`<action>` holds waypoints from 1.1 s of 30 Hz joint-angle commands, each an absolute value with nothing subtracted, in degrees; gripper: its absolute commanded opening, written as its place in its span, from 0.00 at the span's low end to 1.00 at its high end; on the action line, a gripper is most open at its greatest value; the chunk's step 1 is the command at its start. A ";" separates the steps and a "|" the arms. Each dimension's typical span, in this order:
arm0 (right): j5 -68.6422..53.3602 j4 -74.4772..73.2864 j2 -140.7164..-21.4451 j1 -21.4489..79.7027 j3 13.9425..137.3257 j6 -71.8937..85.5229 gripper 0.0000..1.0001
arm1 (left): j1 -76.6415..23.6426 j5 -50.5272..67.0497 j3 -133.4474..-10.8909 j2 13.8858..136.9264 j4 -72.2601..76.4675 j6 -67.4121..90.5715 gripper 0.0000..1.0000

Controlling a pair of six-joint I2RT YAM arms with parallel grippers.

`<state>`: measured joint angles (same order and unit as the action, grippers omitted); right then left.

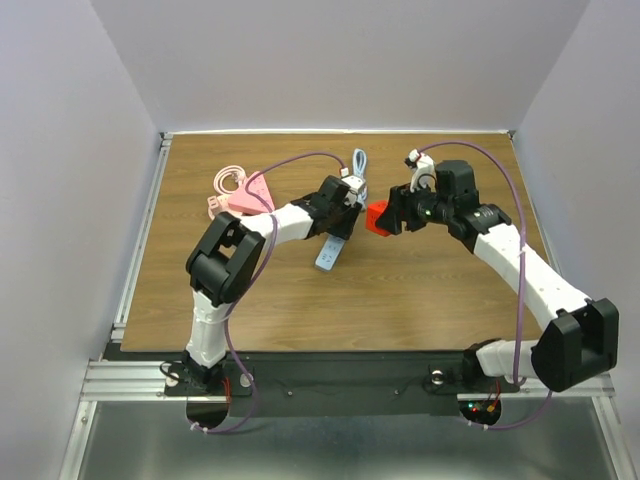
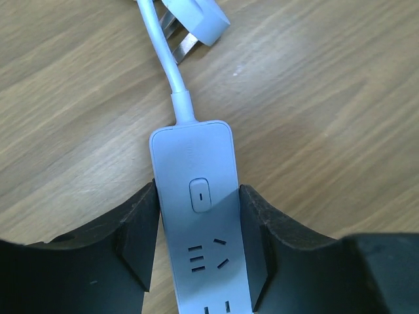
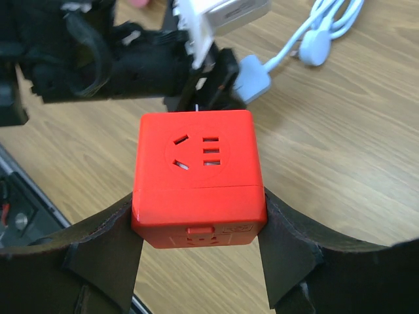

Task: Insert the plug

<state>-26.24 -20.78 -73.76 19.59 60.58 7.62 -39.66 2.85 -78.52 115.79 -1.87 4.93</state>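
On my left wrist feed I see a light blue power strip (image 2: 200,229) lying flat on the wooden table (image 2: 327,98) between the left fingers (image 2: 137,242), touching both, with its switch (image 2: 200,195) about level with their tips. Its white cord (image 2: 167,59) runs on ahead of the fingers to a white pronged end (image 2: 196,23). From above I can also pick out a pink cable (image 1: 228,183) and a pink three-cornered piece (image 1: 250,199), well off to the left of those fingers.

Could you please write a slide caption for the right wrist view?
Right hand holds the red plug, one socket face turned toward the camera.
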 commanded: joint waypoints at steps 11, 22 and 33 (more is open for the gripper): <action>-27.42 -33.56 -79.18 19.69 72.15 -3.42 0.00 | -39.47 7.65 -66.02 99.69 2.90 6.32 0.79; -24.17 -38.58 -92.98 23.11 81.64 -8.61 0.01 | -38.15 9.67 -51.71 90.63 10.79 12.47 0.83; -19.69 -45.87 -106.86 28.12 95.26 -15.02 0.01 | -29.01 13.53 -44.30 85.08 13.88 17.66 0.84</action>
